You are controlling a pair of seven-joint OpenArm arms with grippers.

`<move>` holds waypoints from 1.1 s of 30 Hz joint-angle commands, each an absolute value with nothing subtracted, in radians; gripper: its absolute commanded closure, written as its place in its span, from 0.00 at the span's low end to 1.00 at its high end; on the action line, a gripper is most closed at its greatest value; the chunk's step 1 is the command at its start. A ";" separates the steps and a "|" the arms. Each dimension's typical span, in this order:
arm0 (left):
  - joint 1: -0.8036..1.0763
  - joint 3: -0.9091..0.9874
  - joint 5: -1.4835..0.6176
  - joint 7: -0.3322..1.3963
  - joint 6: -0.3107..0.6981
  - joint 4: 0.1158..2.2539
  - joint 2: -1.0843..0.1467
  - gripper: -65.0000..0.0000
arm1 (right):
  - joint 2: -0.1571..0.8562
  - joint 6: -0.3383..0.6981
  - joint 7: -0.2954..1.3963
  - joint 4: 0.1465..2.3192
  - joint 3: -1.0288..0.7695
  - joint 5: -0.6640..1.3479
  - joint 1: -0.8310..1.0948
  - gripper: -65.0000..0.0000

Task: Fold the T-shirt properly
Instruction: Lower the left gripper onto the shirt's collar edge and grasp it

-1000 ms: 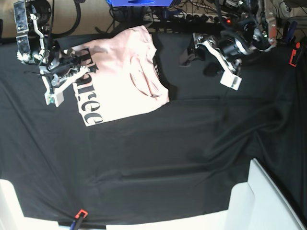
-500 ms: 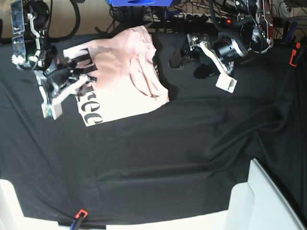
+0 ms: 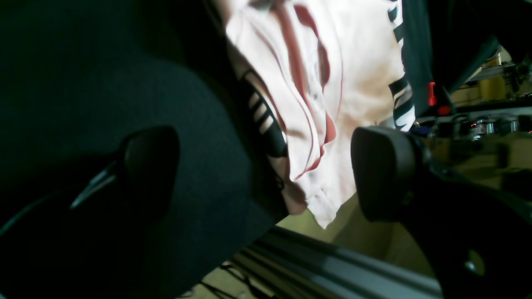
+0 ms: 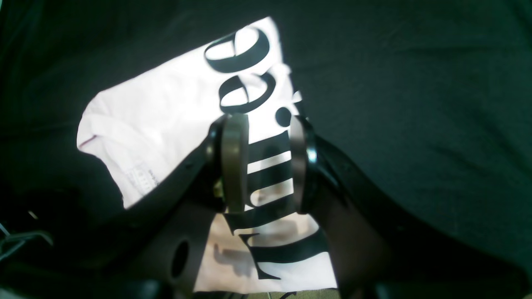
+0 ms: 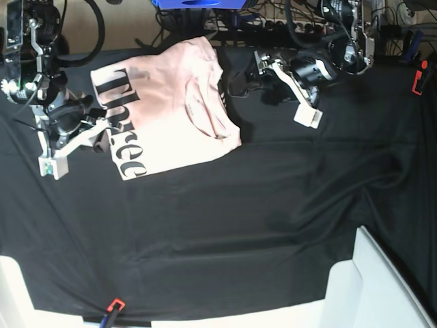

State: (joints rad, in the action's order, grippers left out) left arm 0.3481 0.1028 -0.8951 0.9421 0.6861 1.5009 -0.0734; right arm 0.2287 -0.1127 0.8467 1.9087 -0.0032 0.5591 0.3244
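While you look at the base view, the T-shirt (image 5: pixel 167 109) lies partly folded on the black cloth (image 5: pixel 225 225), at its far side, "Three" print up along one edge. Your right gripper (image 5: pixel 75 140) sits just beside the shirt's printed edge; the wrist view shows its fingers (image 4: pixel 235 162) parted over the letters, gripping nothing (fabric runs clear between them). Your left gripper (image 5: pixel 273 75) hangs near the shirt's opposite edge, spread wide and empty.
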 commanded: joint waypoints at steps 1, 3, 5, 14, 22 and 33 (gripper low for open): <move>0.335 0.104 -0.915 0.928 0.698 1.501 -0.076 0.00 | 0.237 -0.104 0.832 1.923 -0.013 0.567 0.321 0.74; 0.318 0.104 -0.912 0.928 0.698 1.483 -0.058 0.00 | 0.237 -0.104 0.835 1.923 -0.024 0.567 0.323 0.74; 0.305 0.102 -0.911 0.928 0.698 1.463 -0.051 0.00 | 0.237 -0.104 0.837 1.923 -0.019 0.567 0.323 0.74; 0.242 0.031 -0.909 0.920 0.698 1.330 -0.045 0.00 | 0.236 -0.104 0.834 1.923 -0.013 0.568 0.323 0.74; 0.217 -0.065 -0.909 0.845 0.698 1.271 -0.028 0.00 | 0.232 -0.104 0.835 1.923 -0.013 0.570 0.325 0.74; 0.185 -0.082 -0.909 0.843 0.698 1.271 -0.030 0.00 | 0.228 -0.102 0.835 1.923 -0.013 0.573 0.326 0.74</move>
